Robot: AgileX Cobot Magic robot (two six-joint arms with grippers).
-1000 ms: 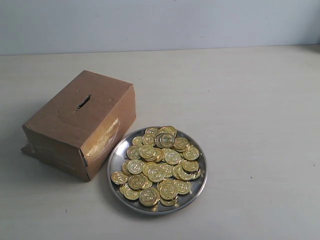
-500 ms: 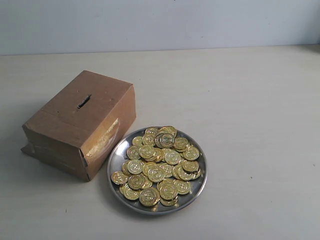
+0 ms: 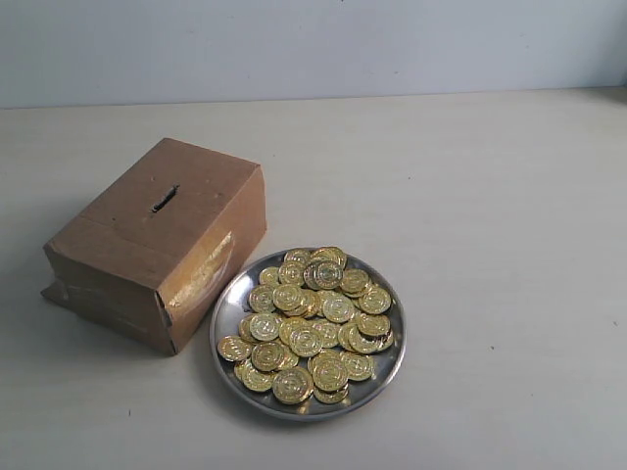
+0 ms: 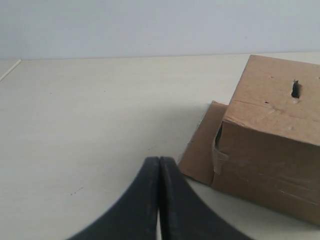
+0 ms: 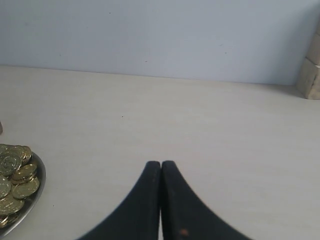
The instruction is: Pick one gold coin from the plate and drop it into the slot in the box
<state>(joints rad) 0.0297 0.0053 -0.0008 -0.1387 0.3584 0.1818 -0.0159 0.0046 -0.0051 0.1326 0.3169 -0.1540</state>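
soft, even, bright light, pale washed tones. box [image 3: 157, 230] throws faint diffuse shadow left onto table [image 3: 490, 245]. glare streak on tape [image 3: 201, 276]; coins [image 3: 312, 323] glint, plate [image 3: 238, 286] mirror-bright. exterior view slightly soft, grainy. left gripper [image 4: 159, 160], right gripper [image 5: 160, 163] near-black, surface detail lost.

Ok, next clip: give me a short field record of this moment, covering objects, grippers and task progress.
box: brown cardboard, taped, on the table
slot: dark slit in the box's top face, no coin at it
plate: silver, close beside the box; contact unclear
gold coins: heaped on the plate
left gripper: shut, empty, near the box
right gripper: shut, empty, near the plate
progress: coin picked and dropped in the slot
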